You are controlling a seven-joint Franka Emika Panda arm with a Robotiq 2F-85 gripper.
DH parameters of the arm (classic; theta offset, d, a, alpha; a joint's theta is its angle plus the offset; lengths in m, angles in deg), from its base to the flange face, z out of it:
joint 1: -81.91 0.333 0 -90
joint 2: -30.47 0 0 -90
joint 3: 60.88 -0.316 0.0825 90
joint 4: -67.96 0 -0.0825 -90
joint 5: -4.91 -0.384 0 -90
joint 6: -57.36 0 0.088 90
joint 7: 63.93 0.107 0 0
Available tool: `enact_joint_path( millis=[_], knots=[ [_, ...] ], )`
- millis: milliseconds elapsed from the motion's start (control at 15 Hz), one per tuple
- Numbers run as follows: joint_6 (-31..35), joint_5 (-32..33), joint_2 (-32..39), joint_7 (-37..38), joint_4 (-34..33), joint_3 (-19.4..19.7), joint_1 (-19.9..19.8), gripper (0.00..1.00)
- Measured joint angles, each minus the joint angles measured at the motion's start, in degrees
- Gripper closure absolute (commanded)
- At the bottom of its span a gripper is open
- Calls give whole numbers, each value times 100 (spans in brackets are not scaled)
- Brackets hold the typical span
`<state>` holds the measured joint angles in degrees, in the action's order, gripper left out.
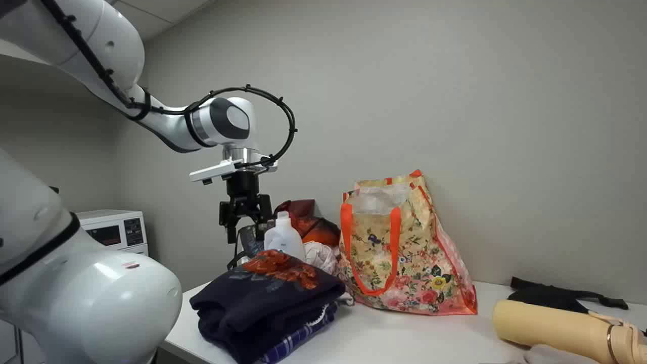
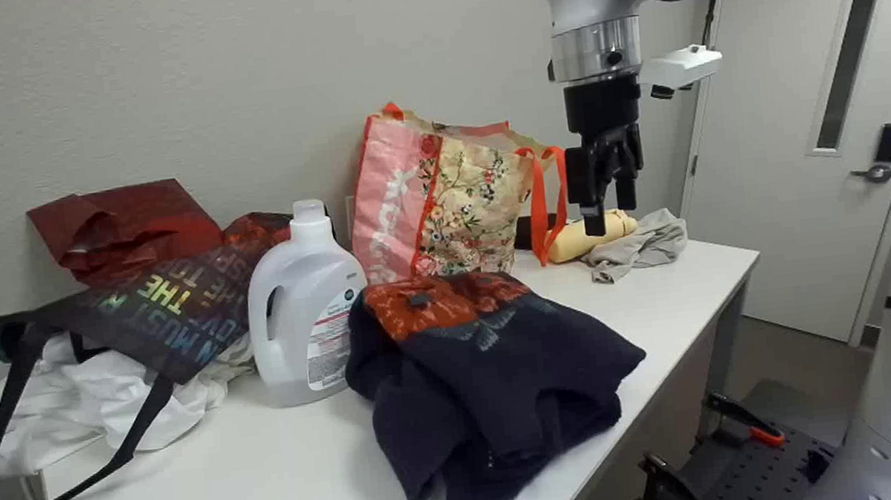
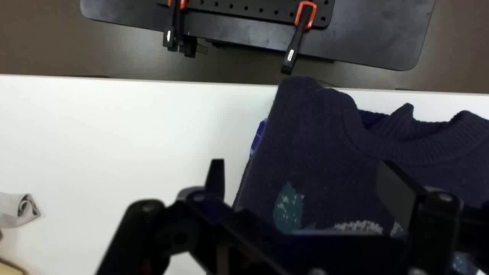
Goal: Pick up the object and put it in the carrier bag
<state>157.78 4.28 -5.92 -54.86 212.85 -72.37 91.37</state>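
The object, a dark navy knit garment with rust-red parts, lies folded in a heap on the table in both exterior views (image 1: 268, 303) (image 2: 499, 368). In the wrist view it (image 3: 324, 145) fills the right half, with its collar towards the table edge. The carrier bag, cream with floral print and orange-red handles, stands upright by the wall with its top open (image 1: 414, 263) (image 2: 466, 206). My gripper (image 1: 246, 233) (image 2: 610, 209) is above the table, apart from the garment. In the wrist view its fingers (image 3: 301, 168) are wide apart with nothing between them.
A white detergent bottle (image 1: 285, 240) (image 2: 307, 314) stands beside the garment. A dark lettered bag (image 2: 178, 303) and white cloth (image 2: 96, 394) lie behind it. A tan cylinder (image 1: 551, 328) and grey cloth (image 2: 647, 241) lie beyond the carrier bag. Blue plaid cloth (image 1: 298, 341) shows under the garment.
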Motion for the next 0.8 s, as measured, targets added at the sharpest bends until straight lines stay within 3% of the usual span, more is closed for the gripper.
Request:
enact_joint_path(
  millis=[533, 800],
  knots=[
    [0, 36, 15, -20, -16, 3, 2, 0],
    [83, 212, 314, -906, -346, 191, 6, 0]
  ],
)
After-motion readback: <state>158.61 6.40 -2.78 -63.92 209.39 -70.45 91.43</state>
